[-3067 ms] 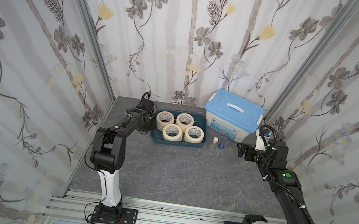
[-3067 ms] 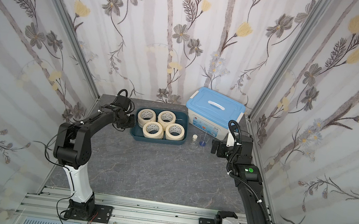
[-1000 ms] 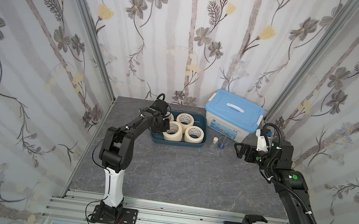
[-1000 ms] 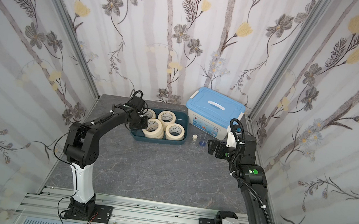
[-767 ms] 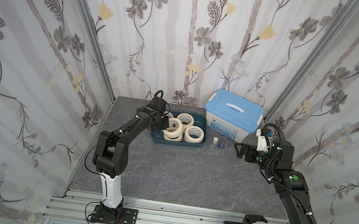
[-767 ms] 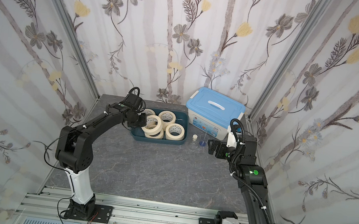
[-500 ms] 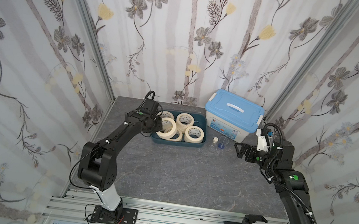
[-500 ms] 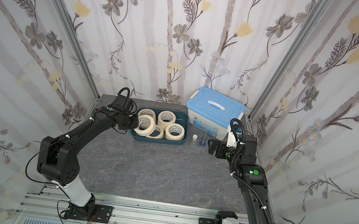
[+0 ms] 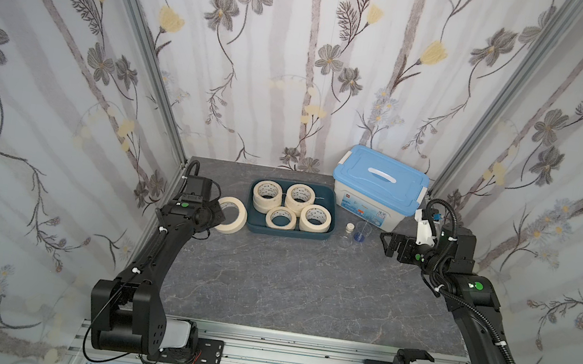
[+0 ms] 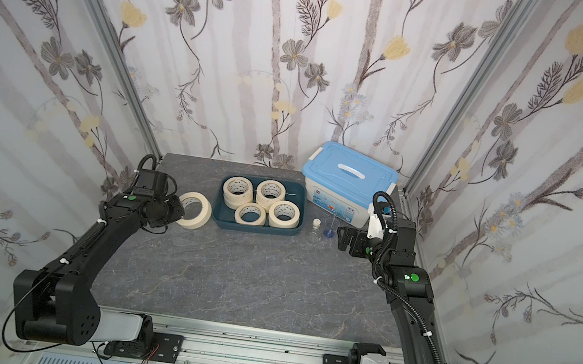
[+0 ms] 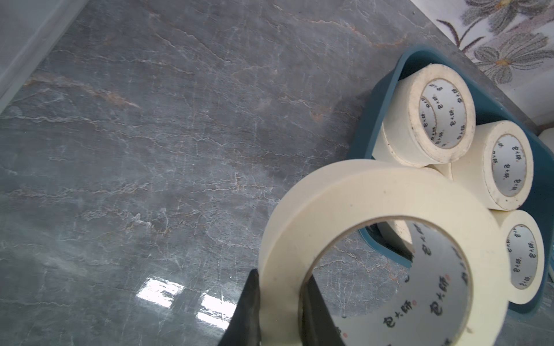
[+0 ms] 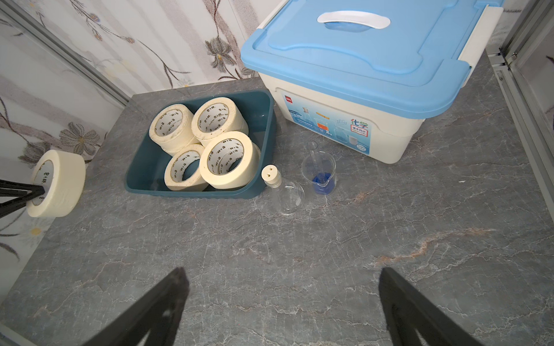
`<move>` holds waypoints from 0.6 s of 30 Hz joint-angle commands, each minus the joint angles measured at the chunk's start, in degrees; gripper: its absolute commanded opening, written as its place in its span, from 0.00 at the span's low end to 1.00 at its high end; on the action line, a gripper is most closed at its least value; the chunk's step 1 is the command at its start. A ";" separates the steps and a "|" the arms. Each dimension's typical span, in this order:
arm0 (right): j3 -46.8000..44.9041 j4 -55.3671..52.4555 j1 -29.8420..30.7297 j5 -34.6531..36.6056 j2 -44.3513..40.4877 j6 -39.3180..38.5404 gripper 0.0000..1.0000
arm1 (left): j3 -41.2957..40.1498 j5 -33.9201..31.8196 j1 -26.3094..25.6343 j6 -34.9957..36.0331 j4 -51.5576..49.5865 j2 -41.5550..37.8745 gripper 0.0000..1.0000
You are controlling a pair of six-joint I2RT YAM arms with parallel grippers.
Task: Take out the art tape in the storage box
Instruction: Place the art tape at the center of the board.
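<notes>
My left gripper is shut on the wall of one cream roll of art tape, one finger inside the ring and one outside. It holds the roll on edge just left of the dark teal storage box, outside it. Several more rolls lie in the box, some stacked. My right gripper hangs open over bare table right of the box, with nothing between its fingers.
A white tub with a light-blue lid stands at the back right. A small glass flask and a beaker with blue liquid stand between the box and my right gripper. Flowered walls close three sides.
My left gripper has lifted one roll out of the box and carried it leftward past the box's left edge. The right arm has moved only slightly.
</notes>
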 commanded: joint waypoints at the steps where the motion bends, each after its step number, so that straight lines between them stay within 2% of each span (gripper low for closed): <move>1: 0.45 0.20 0.05 0.34 -0.01 -0.61 1.00 | -1.27 -3.85 1.65 -0.19 -1.32 -1.55 0.00; 8: 0.53 0.02 0.09 0.21 0.27 -0.83 1.00 | -4.55 -8.78 3.74 0.99 -2.70 -2.32 0.00; 18: 0.71 -0.12 0.13 -0.21 0.09 -0.66 1.00 | -7.52 -12.16 3.83 0.01 0.22 2.32 0.00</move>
